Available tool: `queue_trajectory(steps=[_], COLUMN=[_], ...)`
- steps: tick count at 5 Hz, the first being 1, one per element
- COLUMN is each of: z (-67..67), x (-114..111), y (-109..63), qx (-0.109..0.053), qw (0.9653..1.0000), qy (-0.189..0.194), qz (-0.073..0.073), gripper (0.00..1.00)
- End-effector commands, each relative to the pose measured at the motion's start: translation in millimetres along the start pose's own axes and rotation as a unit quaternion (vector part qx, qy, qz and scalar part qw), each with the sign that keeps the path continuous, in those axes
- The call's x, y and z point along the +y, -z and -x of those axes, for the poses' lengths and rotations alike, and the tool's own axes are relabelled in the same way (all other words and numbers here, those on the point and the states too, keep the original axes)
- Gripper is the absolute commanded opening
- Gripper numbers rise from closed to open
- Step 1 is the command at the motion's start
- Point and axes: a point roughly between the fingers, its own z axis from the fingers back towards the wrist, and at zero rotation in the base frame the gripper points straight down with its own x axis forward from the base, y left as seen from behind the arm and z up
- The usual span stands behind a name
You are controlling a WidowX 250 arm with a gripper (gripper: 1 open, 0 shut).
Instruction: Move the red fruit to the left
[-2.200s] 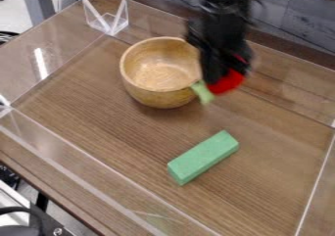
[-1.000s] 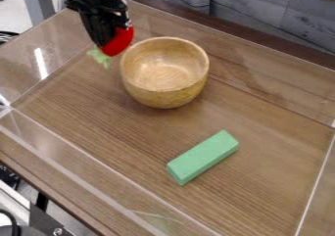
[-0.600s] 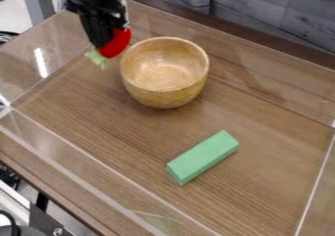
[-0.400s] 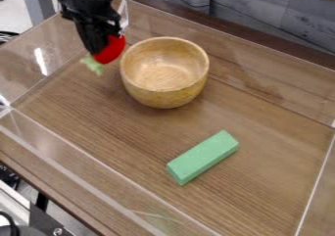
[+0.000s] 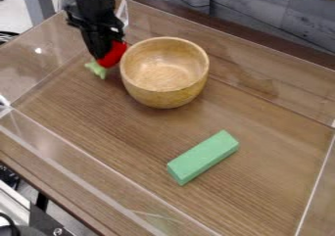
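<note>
The red fruit [image 5: 113, 53] is a small glossy red ball with a green bit [image 5: 97, 70] at its lower left. It sits low over the wooden tabletop, just left of the wooden bowl [image 5: 165, 71]. My black gripper [image 5: 105, 52] points straight down and is shut on the red fruit, with the fingers covering much of its top. I cannot tell whether the fruit touches the table.
A green rectangular block [image 5: 203, 157] lies on the table toward the front right. Clear acrylic walls [image 5: 39, 59] ring the tabletop, and a clear folded stand [image 5: 108, 15] sits at the back left. The bowl stands right beside the gripper.
The gripper has carried the red fruit from the bowl's right side over to its left, then sunk toward the table in the last second.
</note>
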Motion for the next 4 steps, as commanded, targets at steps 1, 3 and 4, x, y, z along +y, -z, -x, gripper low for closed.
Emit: queue_trajectory(steps=[1,3,4], z=[-12.7,-17.8,-23.3], x=[12.1,12.5,4.6], y=[-17.6,-15.2,-13.2], qx=[-0.026,-0.02,-0.017], qw=[0.9994,0.9996,0.9998], qy=[-0.012,-0.013,0.002], qz=[-0.017,-0.011,-0.007], gripper=[0.0,0.0,1.0])
